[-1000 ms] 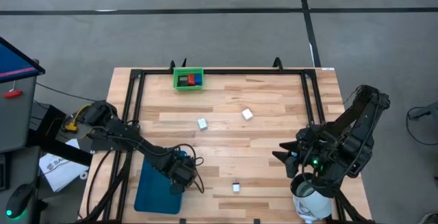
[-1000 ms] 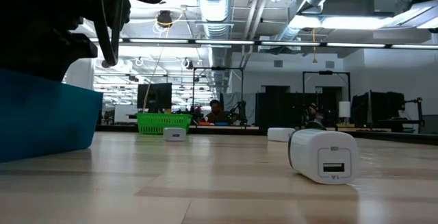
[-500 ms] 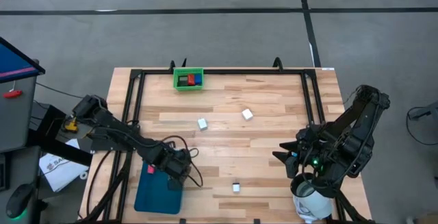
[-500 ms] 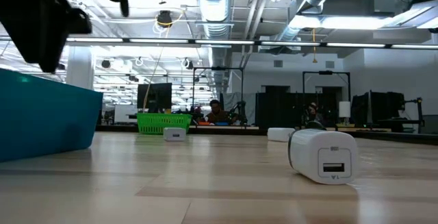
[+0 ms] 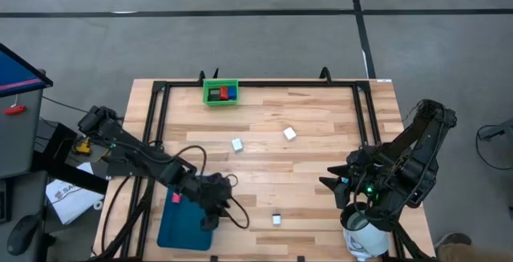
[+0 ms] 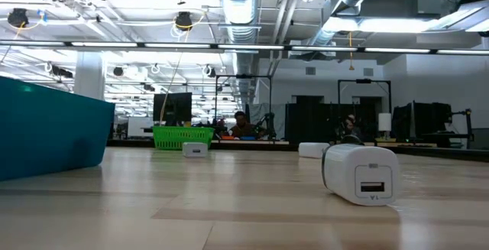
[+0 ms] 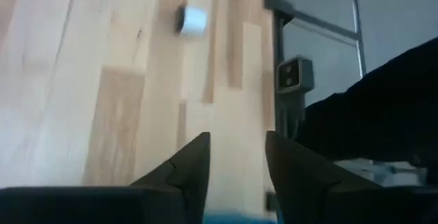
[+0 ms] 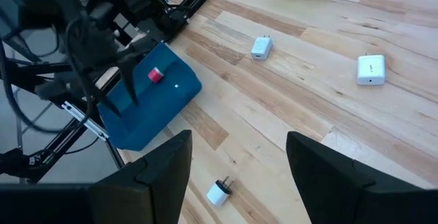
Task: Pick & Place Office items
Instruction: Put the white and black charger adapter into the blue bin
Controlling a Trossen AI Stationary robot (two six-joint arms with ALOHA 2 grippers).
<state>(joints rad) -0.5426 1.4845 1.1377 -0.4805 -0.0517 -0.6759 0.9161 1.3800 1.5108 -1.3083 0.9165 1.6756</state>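
Butcher-block planks form the table (image 5: pixel 321 134), ringed by a black frame. At its near-left corner the teal tray (image 5: pixel 178 228) already holds one pink-red piece (image 5: pixel 174 198); the left gripper (image 5: pixel 215 216) hangs over the tray's edge, fingers spread and empty. At the far edge the green bin (image 5: pixel 220 92) carries red and blue blocks. Three white chargers (image 5: pixel 237 144) lie loose: two mid-table, one near the front (image 5: pixel 276 219). The right gripper (image 5: pixel 333 183) waits at the right, also spread. By the look of it, sorting is underway, with three pieces left.
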